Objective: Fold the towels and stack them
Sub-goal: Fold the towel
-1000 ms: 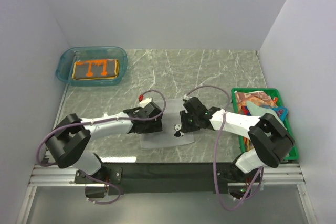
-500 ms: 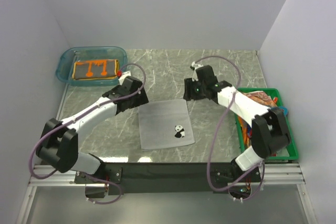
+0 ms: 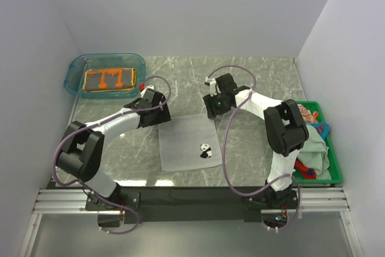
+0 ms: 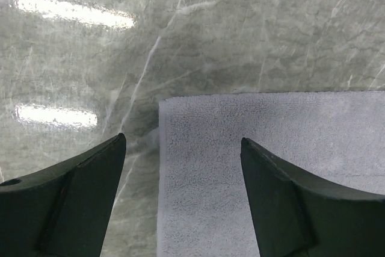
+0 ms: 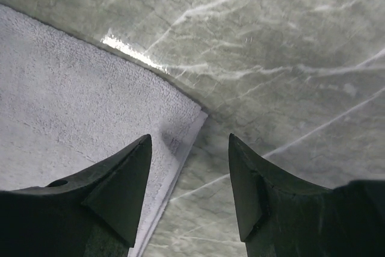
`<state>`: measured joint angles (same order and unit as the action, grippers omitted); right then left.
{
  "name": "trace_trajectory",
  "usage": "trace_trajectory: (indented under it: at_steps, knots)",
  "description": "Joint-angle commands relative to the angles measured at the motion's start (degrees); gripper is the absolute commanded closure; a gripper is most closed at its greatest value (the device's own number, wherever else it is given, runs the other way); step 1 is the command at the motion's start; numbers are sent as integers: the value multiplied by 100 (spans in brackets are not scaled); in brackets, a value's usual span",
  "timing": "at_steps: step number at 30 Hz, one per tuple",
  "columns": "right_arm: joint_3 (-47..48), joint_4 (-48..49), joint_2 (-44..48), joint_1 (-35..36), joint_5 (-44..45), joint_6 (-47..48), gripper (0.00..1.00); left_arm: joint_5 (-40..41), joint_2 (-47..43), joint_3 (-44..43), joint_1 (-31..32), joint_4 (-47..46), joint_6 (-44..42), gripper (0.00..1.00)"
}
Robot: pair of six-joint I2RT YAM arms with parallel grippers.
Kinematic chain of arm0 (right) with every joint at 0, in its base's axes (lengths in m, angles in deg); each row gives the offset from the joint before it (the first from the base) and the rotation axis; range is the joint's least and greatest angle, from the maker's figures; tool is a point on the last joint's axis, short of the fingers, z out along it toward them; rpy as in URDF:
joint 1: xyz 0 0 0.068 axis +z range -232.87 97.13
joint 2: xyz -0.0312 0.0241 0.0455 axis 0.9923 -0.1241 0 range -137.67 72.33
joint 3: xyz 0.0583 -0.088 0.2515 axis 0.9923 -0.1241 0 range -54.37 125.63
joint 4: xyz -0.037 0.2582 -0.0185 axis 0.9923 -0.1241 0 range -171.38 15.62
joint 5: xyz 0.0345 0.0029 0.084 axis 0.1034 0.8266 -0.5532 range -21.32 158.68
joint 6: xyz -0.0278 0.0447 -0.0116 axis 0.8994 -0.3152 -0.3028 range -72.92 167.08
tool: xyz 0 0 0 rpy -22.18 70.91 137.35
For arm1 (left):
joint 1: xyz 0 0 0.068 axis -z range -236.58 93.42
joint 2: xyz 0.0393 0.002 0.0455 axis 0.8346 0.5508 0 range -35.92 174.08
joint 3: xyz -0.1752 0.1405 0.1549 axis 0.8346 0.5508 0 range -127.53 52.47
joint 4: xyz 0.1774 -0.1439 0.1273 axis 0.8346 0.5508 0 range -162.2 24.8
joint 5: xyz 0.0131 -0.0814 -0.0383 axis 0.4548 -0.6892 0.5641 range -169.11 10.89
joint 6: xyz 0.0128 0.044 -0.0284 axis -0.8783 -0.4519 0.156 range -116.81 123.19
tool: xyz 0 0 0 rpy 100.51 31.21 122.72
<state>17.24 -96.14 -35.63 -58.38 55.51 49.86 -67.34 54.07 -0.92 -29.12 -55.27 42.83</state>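
A pale grey-white towel [image 3: 183, 139] with a small panda print lies spread flat on the marble table. My left gripper [image 3: 157, 115] hangs open over its far left corner [image 4: 165, 103], one finger off the cloth and one over it. Over the far right corner [image 5: 201, 114] my right gripper [image 3: 213, 109] is open too, nothing between its fingers. A folded orange-brown towel [image 3: 109, 79] rests in the teal tub [image 3: 75, 67]. More towels, pale green [image 3: 313, 148] and red [image 3: 305, 114], lie heaped in the green crate [image 3: 335, 176].
The teal tub stands at the back left corner and the green crate along the right edge. White walls close the table on three sides. Purple cables loop above both arms.
Both grippers left the towel's middle and moved to its far corners, opening wider. The towel stayed lying flat. The right elbow swung left over the crate.
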Motion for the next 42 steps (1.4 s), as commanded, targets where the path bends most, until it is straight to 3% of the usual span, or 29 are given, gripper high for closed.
trace_trajectory:
  at_steps: [1, 13, 23, 30, 35, 42]
  knots:
    - [458, 14, -101, -41, 7, 582, 40, -34, -87, 83, 13, -146, -27, 17]
    - [1275, -1014, -884, 38, -221, 1180, 44, 9, -289, 153, 5, 73, 62, 17]
    - [1364, -1313, -1236, 214, 68, 1338, 50, 53, -404, 74, 13, 302, 44, 18]
    - [1443, -1454, -1508, 302, 245, 1435, 70, 36, -281, -225, -4, 505, -96, 17]
    - [1373, -1436, -1579, 328, 332, 1470, 98, -315, -149, -181, -83, 101, -351, 12]
    - [1381, -1428, -1614, 372, 420, 1514, 100, -509, 728, -787, -171, 205, -1036, 20]
